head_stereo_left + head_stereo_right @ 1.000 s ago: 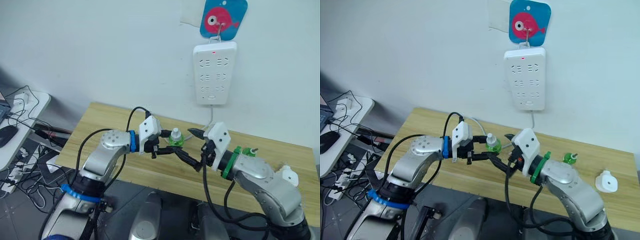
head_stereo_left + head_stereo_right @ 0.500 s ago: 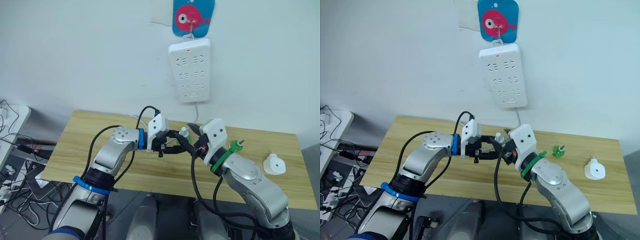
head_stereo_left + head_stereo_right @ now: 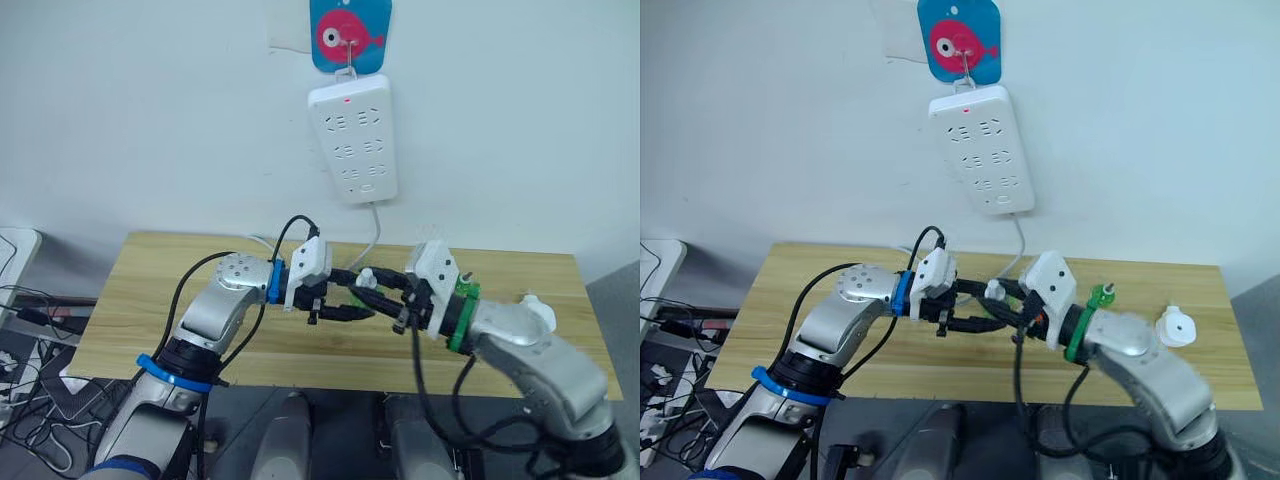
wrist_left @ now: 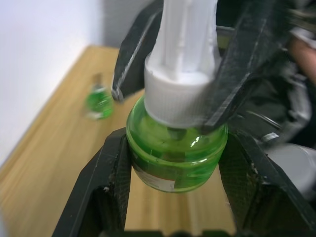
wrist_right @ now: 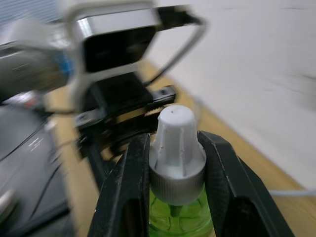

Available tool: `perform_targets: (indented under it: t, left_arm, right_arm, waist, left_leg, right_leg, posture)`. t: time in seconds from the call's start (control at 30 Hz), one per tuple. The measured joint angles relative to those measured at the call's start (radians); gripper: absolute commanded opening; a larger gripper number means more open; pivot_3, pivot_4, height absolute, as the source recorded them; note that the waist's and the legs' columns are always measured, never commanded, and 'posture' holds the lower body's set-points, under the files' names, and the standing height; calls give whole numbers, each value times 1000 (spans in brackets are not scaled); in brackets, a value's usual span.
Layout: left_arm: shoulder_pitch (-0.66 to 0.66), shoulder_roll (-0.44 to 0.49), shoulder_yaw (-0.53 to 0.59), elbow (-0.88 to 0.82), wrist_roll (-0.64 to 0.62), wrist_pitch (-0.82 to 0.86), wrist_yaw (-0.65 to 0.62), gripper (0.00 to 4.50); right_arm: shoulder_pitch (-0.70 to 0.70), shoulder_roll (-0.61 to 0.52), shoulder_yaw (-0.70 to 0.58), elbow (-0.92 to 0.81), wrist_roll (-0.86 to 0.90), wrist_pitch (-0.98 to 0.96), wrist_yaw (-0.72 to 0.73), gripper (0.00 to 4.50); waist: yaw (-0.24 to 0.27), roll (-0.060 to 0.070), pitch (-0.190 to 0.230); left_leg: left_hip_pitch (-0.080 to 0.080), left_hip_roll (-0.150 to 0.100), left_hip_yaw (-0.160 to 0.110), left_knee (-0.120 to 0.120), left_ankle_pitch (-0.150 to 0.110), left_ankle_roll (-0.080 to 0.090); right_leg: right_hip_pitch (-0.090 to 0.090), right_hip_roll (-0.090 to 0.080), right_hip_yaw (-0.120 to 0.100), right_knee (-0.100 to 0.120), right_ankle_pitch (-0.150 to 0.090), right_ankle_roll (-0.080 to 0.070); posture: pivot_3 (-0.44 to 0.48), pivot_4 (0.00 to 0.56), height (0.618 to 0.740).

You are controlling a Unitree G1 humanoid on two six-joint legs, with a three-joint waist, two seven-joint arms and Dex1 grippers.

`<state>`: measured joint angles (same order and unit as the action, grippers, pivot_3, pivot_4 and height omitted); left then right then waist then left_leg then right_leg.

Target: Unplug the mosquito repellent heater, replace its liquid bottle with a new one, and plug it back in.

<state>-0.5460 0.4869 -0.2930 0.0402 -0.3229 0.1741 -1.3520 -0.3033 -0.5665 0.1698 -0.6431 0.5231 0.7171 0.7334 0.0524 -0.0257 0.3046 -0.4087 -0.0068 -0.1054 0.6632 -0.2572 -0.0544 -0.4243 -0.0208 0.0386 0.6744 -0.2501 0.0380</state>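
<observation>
A liquid bottle [image 3: 366,281] with a green body and a white cap hangs above the wooden table [image 3: 150,290], between my two grippers. My left gripper [image 3: 350,298] is shut on its green body [image 4: 175,158]. From the other side, my right gripper [image 3: 386,292] is shut on the white cap [image 5: 176,143], one finger on each side. A second green bottle [image 3: 1100,297] stands on the table behind my right forearm. Farther right on the table lies the mosquito repellent heater [image 3: 1174,327], small, rounded and white, apart from both grippers.
A white power strip [image 3: 352,140] hangs on the wall under a blue fish card [image 3: 350,33], its cord running down to the table's back edge. A side desk with cables [image 3: 15,290] stands at far left. The table's left half is bare wood.
The camera has shifted, so the whole scene has slid left. My right gripper has closed from wide open onto the bottle's white cap. My left gripper keeps the same grip.
</observation>
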Motion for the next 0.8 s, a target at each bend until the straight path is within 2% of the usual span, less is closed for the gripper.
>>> perform_targets:
  t: [0.13, 0.2, 0.3, 0.43, 0.57, 0.67, 0.8]
  left_arm:
    - [-21, -2, -16, 54, -8, -108, -89, 2210]
    - [-44, -6, -18, 103, -4, -151, -105, 2210]
    - [-61, -2, -15, 182, 34, -203, -116, 2210]
    - [-66, -18, -13, 248, 60, -224, -83, 2210]
    - [-60, -31, 25, 246, 61, -201, -7, 2210]
    - [-53, -51, 53, 240, 60, -149, 66, 2210]
    - [-48, -86, 63, 210, 59, -98, 136, 2210]
  right_arm:
    - [-138, -63, 51, 188, 10, -120, 292, 1075]
    - [-211, -64, 89, 296, -14, -194, 390, 1811]
    - [-264, -85, 75, 400, -26, -230, 461, 2841]
    - [-245, -137, -1, 383, 17, -173, 460, 4364]
    - [-29, -191, -145, 173, 58, -84, 324, 4456]
    - [84, -102, -174, 17, 57, -14, 118, 4456]
    - [129, 48, -104, -85, 0, 37, -125, 4456]
  waist:
    - [-1, -1, 0]
    - [0, -1, 0]
    - [4, -1, 0]
    - [15, -1, 0]
    - [35, -2, -1]
    - [32, -2, -1]
    - [22, -2, -1]
  left_leg:
    - [1, 0, 0, 0, 0, 0]
    - [1, 0, 0, 1, 0, 0]
    - [0, -1, 1, 1, 0, 0]
    - [-3, -1, -1, 1, 0, 0]
    - [-5, -1, -3, 2, 0, 0]
    - [-4, -1, -1, 3, 0, 0]
    - [-2, -1, 0, 3, 1, -1]
  right_leg:
    - [1, 0, 0, 1, 0, 0]
    - [1, 0, 0, 2, 0, 0]
    - [0, -1, 0, 1, 0, 0]
    - [-2, -2, -1, 0, 0, 0]
    - [-3, -2, -2, 0, 0, 0]
    - [-4, -2, 0, 3, 0, 0]
    - [-4, -1, 1, 6, 0, 0]
  posture:
    - [248, 238, 740]
    - [249, 239, 740]
    - [254, 243, 740]
    - [253, 246, 740]
    - [250, 253, 740]
    - [247, 254, 740]
    - [234, 255, 740]
